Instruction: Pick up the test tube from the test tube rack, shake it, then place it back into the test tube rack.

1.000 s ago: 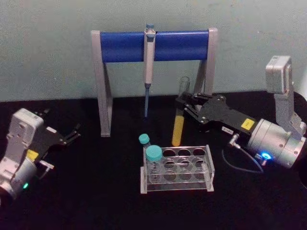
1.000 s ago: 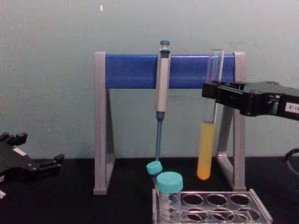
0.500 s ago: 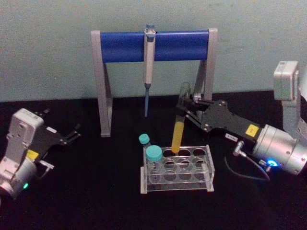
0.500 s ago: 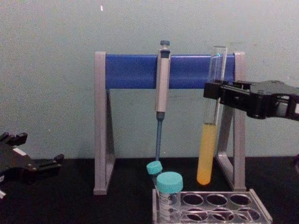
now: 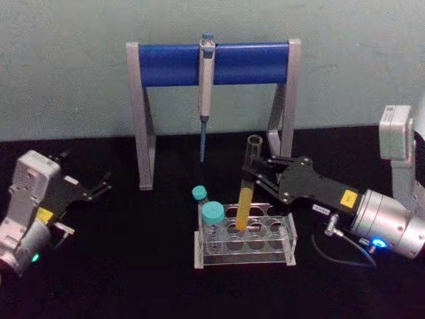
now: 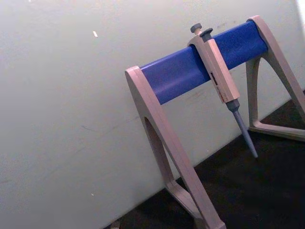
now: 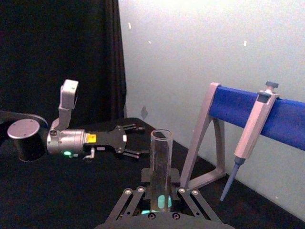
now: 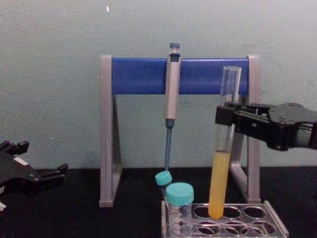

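Release is remaining: right gripper, pinching the test tube, is holding its tip at a test tube rack hole; left gripper is resting spread.

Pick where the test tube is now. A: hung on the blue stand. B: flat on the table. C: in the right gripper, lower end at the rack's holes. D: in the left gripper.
C: the right gripper clamps the test tube below its mouth, its yellow-filled end down at the test tube rack; the left gripper rests open far to the left.
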Motion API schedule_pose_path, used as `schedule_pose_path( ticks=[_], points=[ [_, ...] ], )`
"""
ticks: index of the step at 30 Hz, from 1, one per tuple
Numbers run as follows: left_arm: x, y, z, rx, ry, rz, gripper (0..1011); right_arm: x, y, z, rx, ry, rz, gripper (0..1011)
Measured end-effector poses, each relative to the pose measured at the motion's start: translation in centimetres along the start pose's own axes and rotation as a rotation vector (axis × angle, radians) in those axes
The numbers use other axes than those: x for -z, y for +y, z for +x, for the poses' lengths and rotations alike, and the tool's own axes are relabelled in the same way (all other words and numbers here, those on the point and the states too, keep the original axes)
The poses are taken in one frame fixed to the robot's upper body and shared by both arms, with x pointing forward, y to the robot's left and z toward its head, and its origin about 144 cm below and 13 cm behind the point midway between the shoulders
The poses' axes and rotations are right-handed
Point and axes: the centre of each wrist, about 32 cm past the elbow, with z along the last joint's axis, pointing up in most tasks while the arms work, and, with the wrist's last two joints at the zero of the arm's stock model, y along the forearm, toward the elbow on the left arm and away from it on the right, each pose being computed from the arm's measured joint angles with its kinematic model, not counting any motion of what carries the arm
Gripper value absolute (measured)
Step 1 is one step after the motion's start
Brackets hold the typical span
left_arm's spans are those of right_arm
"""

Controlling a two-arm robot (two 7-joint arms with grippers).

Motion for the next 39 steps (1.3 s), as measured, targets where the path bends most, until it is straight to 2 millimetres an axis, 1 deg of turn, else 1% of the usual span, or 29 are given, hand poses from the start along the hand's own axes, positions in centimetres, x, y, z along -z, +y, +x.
schedule_pose_path(
  ticks=[18,31,39],
  points=[
    [0.0,0.0,0.0,0.0,0.0,0.0,1001,1.2,1.2,0.4,0.002,-0.004,-0.035,229],
    [0.0,0.0,0.0,0.0,0.0,0.0,1001,2.0,1.5,0.6,0.011,0.011,-0.048,229],
    [0.0,0.0,0.0,0.0,0.0,0.0,1001,2.8,1.6,0.5,0.01,0.019,-0.068,229]
  ],
)
